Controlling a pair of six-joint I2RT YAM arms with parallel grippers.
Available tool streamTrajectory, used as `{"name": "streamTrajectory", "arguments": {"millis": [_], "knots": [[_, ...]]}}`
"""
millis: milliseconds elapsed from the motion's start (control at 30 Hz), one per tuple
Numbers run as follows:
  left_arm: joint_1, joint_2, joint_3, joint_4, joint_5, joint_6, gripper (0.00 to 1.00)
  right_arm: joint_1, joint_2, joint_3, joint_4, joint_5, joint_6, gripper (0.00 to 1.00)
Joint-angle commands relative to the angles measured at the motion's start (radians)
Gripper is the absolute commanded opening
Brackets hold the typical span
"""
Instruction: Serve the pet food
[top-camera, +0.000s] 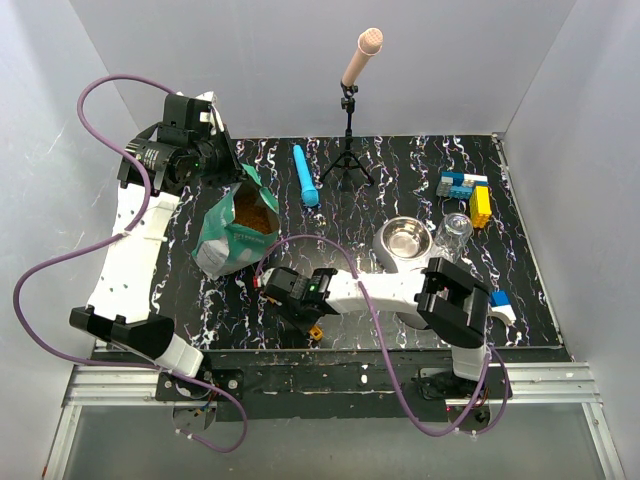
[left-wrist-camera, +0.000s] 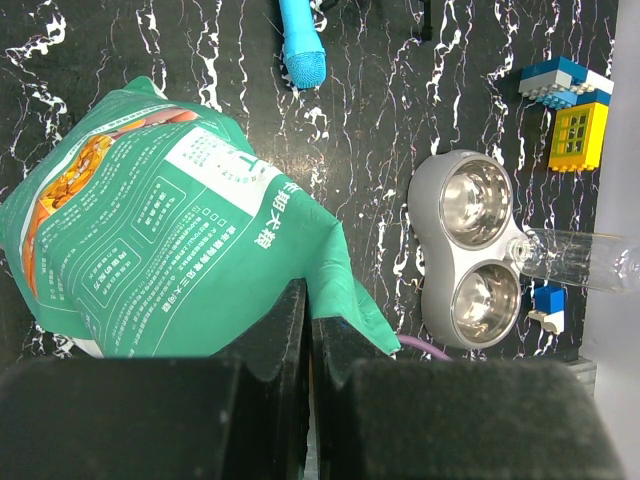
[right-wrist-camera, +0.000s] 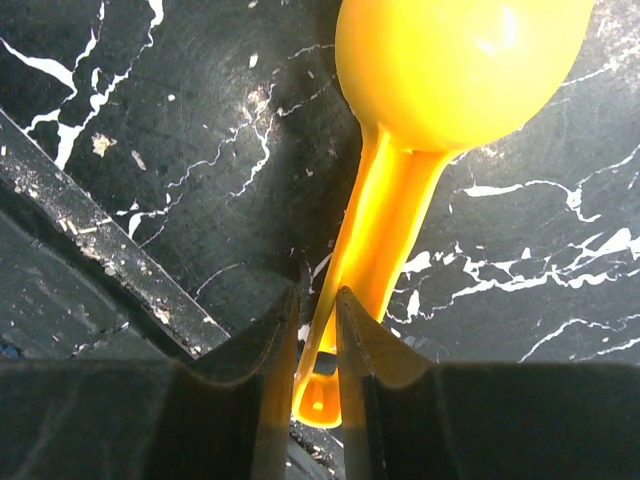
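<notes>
Pinches the scoop (right-wrist-camera: 440, 70) by its handle in the right gripper (right-wrist-camera: 318, 330), low over the bench (right-wrist-camera: 150, 150) close to its near edge; cannot tell whether the scoop's cup rests on the surface or sits just off it. Holds the left gripper (left-wrist-camera: 308, 310) at the bag's top edge, fingers pressed together with its rim between them. Shows the bag slumped on the bench's left side, mouth open on brown kibble (top-camera: 255, 212), well apart from the twin bowl (left-wrist-camera: 425, 210) on the right, both cups bare. Reads as the scoop pick-up, with no food moved yet. Calls next for lifting the scoop clear, swinging it left to the bag's mouth and dipping cup-first into the kibble, still steadying the bag from the left.
</notes>
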Motion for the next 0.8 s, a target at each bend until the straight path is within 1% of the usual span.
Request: {"name": "streamTrajectory", "arguments": {"millis": [0, 33, 100, 133, 200, 267, 333, 400, 467, 500, 600, 700, 767], "knots": [[-0.001, -0.032, 0.054, 0.064, 0.030, -0.012, 0.00, 0.002, 0.008, -0.009, 0.049, -0.014, 0.000, 0.26], [-0.001, -0.032, 0.054, 0.063, 0.030, -0.010, 0.00, -0.002, 0.003, -0.016, 0.057, -0.020, 0.000, 0.22], [-0.001, -0.031, 0.055, 0.064, 0.030, -0.012, 0.00, -0.024, -0.020, -0.048, 0.091, -0.073, 0.015, 0.06], [-0.002, -0.029, 0.058, 0.063, 0.030, -0.012, 0.00, -0.047, -0.038, -0.077, 0.123, -0.115, 0.026, 0.01], [-0.001, -0.028, 0.066, 0.063, 0.033, -0.013, 0.00, -0.099, -0.124, -0.171, 0.239, -0.294, 0.032, 0.01], [-0.002, -0.026, 0.070, 0.063, 0.035, -0.016, 0.00, -0.174, -0.181, -0.277, 0.391, -0.537, 0.081, 0.01], [-0.001, -0.026, 0.067, 0.063, 0.036, -0.019, 0.00, -0.270, -0.182, -0.353, 0.555, -0.792, 0.164, 0.01], [-0.002, -0.028, 0.060, 0.069, 0.040, -0.026, 0.00, -0.332, -0.172, -0.389, 0.627, -0.927, 0.196, 0.01], [-0.001, -0.031, 0.051, 0.075, 0.046, -0.030, 0.00, -0.389, -0.132, -0.406, 0.726, -1.079, 0.259, 0.01], [-0.001, -0.028, 0.051, 0.075, 0.047, -0.032, 0.00, -0.415, -0.100, -0.403, 0.776, -1.166, 0.317, 0.01], [-0.001, -0.028, 0.051, 0.078, 0.050, -0.033, 0.00, -0.452, -0.029, -0.394, 0.881, -1.270, 0.393, 0.01], [-0.001, -0.029, 0.055, 0.077, 0.049, -0.035, 0.00, -0.475, 0.046, -0.372, 0.931, -1.330, 0.434, 0.01], [-0.001, -0.032, 0.055, 0.072, 0.047, -0.035, 0.00, -0.487, 0.098, -0.380, 1.048, -1.365, 0.516, 0.01]]}}
